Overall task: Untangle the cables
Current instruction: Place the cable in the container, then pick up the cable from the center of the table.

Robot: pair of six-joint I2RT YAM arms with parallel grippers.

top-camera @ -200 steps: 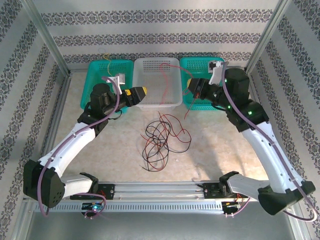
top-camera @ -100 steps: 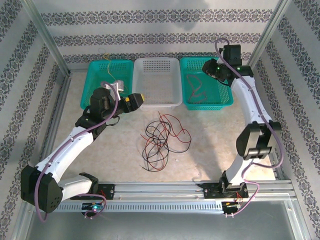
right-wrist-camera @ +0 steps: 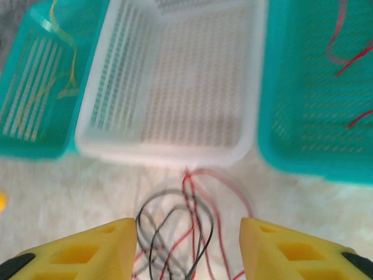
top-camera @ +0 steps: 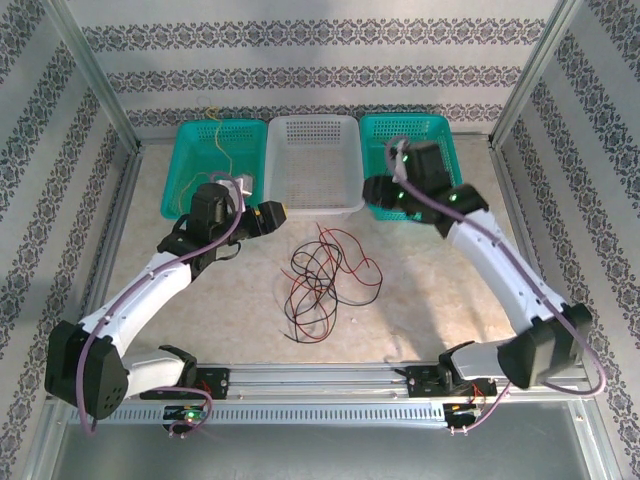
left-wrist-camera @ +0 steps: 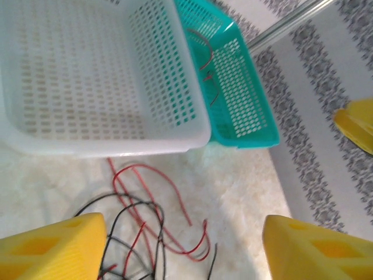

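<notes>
By my reading the task is partly done. One yellow cable (top-camera: 217, 135) lies in the left teal basket (top-camera: 195, 165) and a red cable (right-wrist-camera: 329, 49) lies in the right teal basket (right-wrist-camera: 303, 111), while the white basket (top-camera: 310, 165) between them holds nothing. What remains is the knot of red and black cables (top-camera: 325, 275) on the counter (top-camera: 420, 300), just at 6 o'clock of the white basket. The left pincer (top-camera: 280, 212) hangs with jaws apart and empty, and the knot is near it at 4 o'clock, not touching. The right pincer (right-wrist-camera: 187, 230) is likewise apart and empty. Seen from overhead, the knot lies at its 7 o'clock.
</notes>
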